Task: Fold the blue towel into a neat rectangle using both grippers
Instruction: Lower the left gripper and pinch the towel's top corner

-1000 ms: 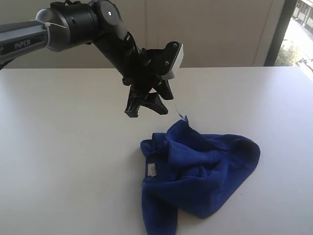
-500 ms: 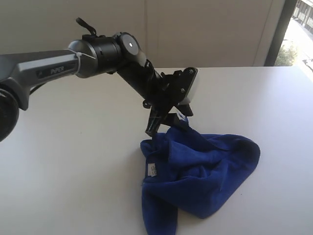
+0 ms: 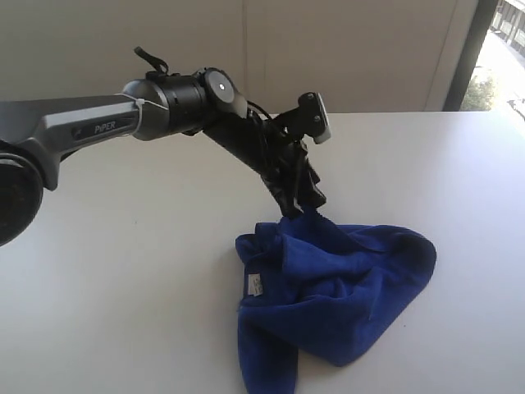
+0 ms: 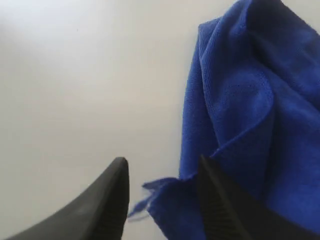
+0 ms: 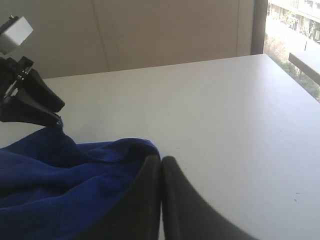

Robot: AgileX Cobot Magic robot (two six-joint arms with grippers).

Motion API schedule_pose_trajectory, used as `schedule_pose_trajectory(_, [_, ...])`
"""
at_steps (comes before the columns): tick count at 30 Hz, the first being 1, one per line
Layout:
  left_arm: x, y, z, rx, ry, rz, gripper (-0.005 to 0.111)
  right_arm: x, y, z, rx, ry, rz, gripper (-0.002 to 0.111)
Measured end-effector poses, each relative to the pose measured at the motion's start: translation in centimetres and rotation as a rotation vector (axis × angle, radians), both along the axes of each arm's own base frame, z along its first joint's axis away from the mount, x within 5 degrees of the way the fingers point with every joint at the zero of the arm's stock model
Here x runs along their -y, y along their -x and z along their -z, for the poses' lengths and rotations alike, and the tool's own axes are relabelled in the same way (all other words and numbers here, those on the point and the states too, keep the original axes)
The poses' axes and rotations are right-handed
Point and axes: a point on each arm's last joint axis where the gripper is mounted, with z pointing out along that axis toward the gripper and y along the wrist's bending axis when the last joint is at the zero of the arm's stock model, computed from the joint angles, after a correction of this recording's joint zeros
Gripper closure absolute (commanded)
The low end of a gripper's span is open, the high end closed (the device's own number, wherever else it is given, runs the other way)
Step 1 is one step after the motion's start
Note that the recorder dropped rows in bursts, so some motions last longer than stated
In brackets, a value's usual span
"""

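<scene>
The blue towel (image 3: 344,287) lies crumpled in a heap on the white table (image 3: 123,271), its small white tag (image 3: 256,284) on the near left fold. My left gripper (image 3: 302,205) is down at the towel's raised far corner. In the left wrist view the left gripper (image 4: 161,162) is open, with the frayed corner of the towel (image 4: 240,100) lying between its fingers. My right gripper (image 5: 161,159) is shut with nothing in it, high above the table. It is out of the exterior view.
A beige wall runs behind the table, and a window (image 3: 504,49) shows at the far right. Bare table surface (image 5: 240,110) stretches right of the towel to the table's edge. The left arm's grey-white block (image 3: 320,117) juts up above its fingers.
The left arm has dropped and swung right, bringing its fingers from above the table down onto the towel's far corner. The towel has not shifted.
</scene>
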Motion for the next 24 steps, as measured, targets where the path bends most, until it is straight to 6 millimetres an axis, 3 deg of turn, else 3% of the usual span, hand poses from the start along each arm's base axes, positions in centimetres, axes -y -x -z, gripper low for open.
schedule_pose_trajectory(4, [-1.8,-0.3,0.3,-0.229,-0.012,-0.105,0.069,0.0,0.0,0.0,0.000,0.000,0.000,0.108])
schedule_pose_trajectory(11, [-5.0,-1.3,0.3,-0.459,0.003,-0.209,0.050,0.0,0.0,0.0,0.000,0.000,0.000,0.108])
schedule_pose_trajectory(14, [-5.1,-1.4,0.3,-0.491,0.029,-0.219,0.050,0.0,0.0,0.0,0.000,0.000,0.000,0.108])
schedule_pose_trajectory(24, [-3.7,-2.0,3.4,-0.612,0.157,-0.236,0.050,0.0,0.0,0.0,0.000,0.000,0.000,0.108])
